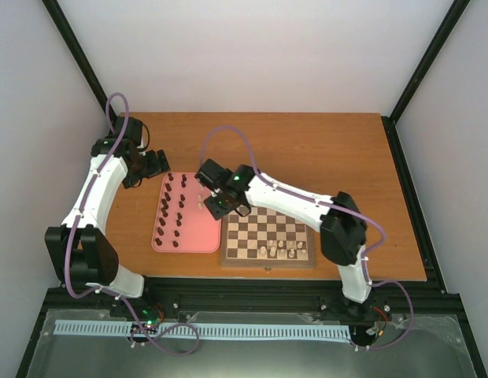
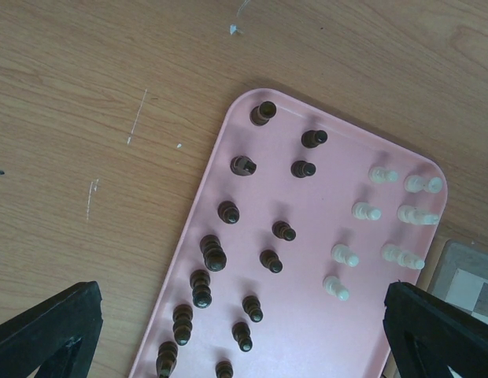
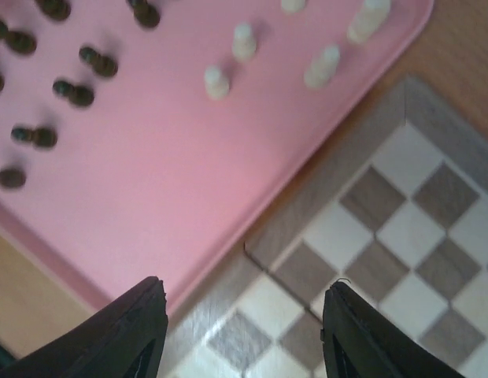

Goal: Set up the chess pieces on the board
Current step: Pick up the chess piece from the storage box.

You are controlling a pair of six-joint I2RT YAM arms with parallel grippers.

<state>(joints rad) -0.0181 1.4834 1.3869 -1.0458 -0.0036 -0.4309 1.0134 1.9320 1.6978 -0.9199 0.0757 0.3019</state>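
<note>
While my right end effector (image 3: 242,315) hangs open over the far-left corner of the board (image 3: 401,228), two cream chess pieces (image 3: 368,20) sit half cut off.

board (image 1: 252,224): flat, few cream chess pieces (image 1: 282,250) | rest upright (mostly dark) on tray (image 1: 198,230)

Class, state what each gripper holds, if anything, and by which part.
Nothing is held: the left gripper hangs open above the pink tray, the right gripper open over the corner of the board.
</note>
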